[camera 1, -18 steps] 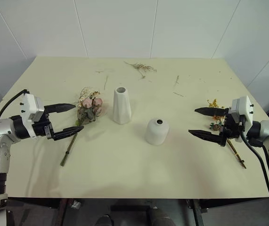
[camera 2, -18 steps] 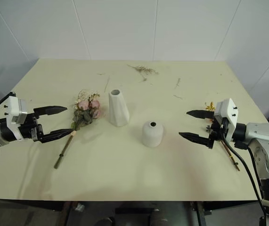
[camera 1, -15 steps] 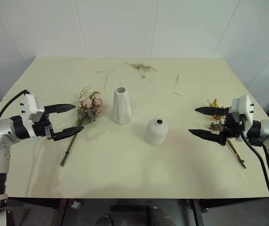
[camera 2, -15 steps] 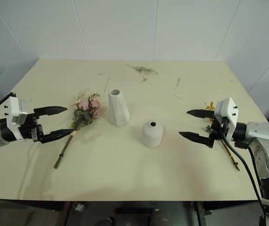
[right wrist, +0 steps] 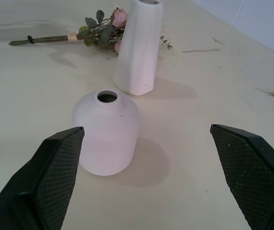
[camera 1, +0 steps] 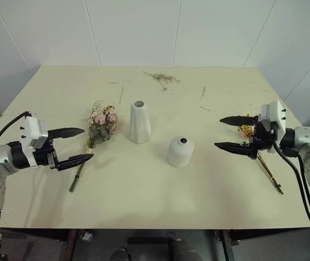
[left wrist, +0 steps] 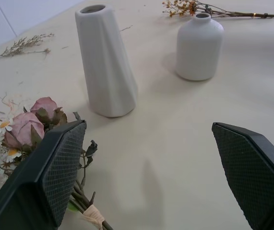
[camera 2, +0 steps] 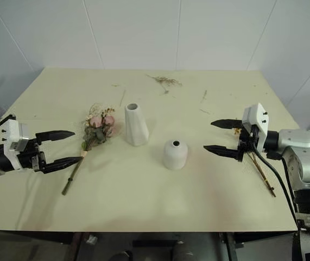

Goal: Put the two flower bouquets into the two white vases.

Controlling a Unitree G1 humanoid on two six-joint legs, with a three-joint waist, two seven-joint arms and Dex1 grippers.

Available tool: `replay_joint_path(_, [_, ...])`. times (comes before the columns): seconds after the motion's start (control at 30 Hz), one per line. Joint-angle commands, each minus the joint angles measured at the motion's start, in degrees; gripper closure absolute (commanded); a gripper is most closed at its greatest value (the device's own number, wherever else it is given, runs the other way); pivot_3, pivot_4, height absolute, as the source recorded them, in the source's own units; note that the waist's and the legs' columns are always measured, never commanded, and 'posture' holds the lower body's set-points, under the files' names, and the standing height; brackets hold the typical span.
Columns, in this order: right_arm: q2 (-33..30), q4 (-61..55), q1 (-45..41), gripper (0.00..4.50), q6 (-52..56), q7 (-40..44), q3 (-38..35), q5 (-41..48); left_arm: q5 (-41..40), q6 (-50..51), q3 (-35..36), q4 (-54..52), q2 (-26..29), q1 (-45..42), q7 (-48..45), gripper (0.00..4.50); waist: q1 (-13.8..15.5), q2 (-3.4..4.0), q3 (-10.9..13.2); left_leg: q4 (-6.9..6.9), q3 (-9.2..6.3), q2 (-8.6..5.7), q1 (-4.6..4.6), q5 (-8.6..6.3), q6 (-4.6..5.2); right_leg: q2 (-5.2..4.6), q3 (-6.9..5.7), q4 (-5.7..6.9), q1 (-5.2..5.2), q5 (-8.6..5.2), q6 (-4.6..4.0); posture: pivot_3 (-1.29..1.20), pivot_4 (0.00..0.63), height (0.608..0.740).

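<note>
tall tapered matte white vase (camera 1: 139, 121) and short rounded white vase (camera 1: 180, 151) upright mid-surface, mouths dark, nothing seen inside | pink rose bouquet (camera 1: 101, 124) lies left of tall vase, stem toward near edge | yellow-orange spray (camera 2: 252, 157) partly hidden behind right gripper (camera 1: 229, 134) | left gripper (camera 1: 72, 145) and right gripper wide open, empty

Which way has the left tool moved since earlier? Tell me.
Yes: the left tool has pulled back from the rose bouquet, away from the tall vase, still open.

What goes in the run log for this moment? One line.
left gripper: open, empty | right gripper: open, empty | rose bouquet, yellow spray: on table | vases: empty
</note>
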Motion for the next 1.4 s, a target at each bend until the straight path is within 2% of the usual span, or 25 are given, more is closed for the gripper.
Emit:
replay_joint_path(0.03, [-5.9,3.1,-2.6,0.05,3.5,-3.0,0.1,-4.9,-2.3,0.9,1.8,-2.3,0.2,-0.5,1.1,0.00,0.1,0.02,0.0,0.00,0.00,0.00,0.00,0.00,0.00,0.00,0.00,0.01,0.00,0.00,-0.01,0.00,0.150,0.740])
replay_joint_path(0.13, [-12.8,6.9,-4.7,0.05,12.3,-6.3,3.6,-11.5,-2.6,1.2,-0.3,-1.7,-0.5,-3.0,0.4,0.00,0.7,0.07,0.0,0.06,0.00,-0.06,-0.04,0.00,0.00,-0.07,-0.01,-0.04,0.00,-0.01,-0.01,0.00,0.150,0.740])
replay_joint_path(0.23, [-18.1,10.6,-7.2,0.05,23.7,-5.8,9.1,-16.3,-2.2,0.5,-3.3,-0.2,-1.1,-5.8,-2.5,0.00,0.7,0.07,0.0,0.05,0.01,-0.06,-0.05,0.00,0.00,-0.06,-0.01,-0.08,-0.04,-0.03,-0.04,0.00,0.150,0.740])
replay_joint_path(0.37, [-16.6,15.2,-12.4,0.05,32.3,-7.5,12.2,-18.6,-2.5,0.8,-4.5,0.2,-2.0,-7.7,-3.2,0.00,-0.6,0.09,0.0,-0.02,0.12,-0.04,-0.03,0.00,0.00,-0.03,0.05,-0.07,-0.08,-0.05,-0.08,0.00,0.150,0.740])
replay_joint_path(0.47, [-15.0,17.4,-15.8,0.05,40.2,-4.3,16.0,-18.4,-2.8,1.2,-5.0,-0.4,-2.5,-7.9,-3.4,0.00,-1.6,0.12,0.1,-0.03,0.15,-0.02,-0.02,0.00,0.00,0.00,0.09,0.03,-0.13,-0.04,-0.06,0.00,0.150,0.740])
replay_joint_path(0.6, [-12.6,22.9,-18.9,0.05,43.4,-2.6,20.8,-20.1,-3.5,2.0,-4.7,-2.1,-2.5,-6.9,-3.1,0.00,-1.6,0.11,0.1,-0.04,0.12,0.00,-0.01,0.00,0.00,0.02,0.08,0.06,-0.14,-0.05,-0.06,0.00,0.150,0.740])
replay_joint_path(0.97, [-6.9,42.5,-24.9,0.05,33.7,-3.1,28.0,-30.4,-6.5,5.4,-0.2,-10.2,-1.7,0.4,-0.4,0.00,-1.7,0.11,0.1,-0.01,0.13,-0.02,-0.05,0.00,0.00,-0.02,0.08,-0.01,-0.12,-0.04,-0.02,0.00,0.150,0.740])
replay_joint_path(1.1, [-4.9,45.8,-25.7,0.93,31.5,-2.5,28.1,-32.3,-7.3,6.3,0.8,-12.4,-1.6,2.1,0.8,0.00,-1.7,0.10,0.1,0.00,0.11,-0.01,0.01,0.00,0.00,0.00,0.07,0.05,-0.09,-0.04,-0.02,0.00,0.150,0.740])
replay_joint_path(1.4, [-2.7,46.1,-25.6,3.99,30.0,-1.7,25.1,-33.0,-7.6,7.2,0.7,-13.1,-1.0,0.7,2.1,0.00,-2.4,0.00,0.0,0.11,0.09,-0.01,0.05,0.00,0.00,0.02,0.06,0.08,0.01,-0.03,-0.01,0.00,0.150,0.740])
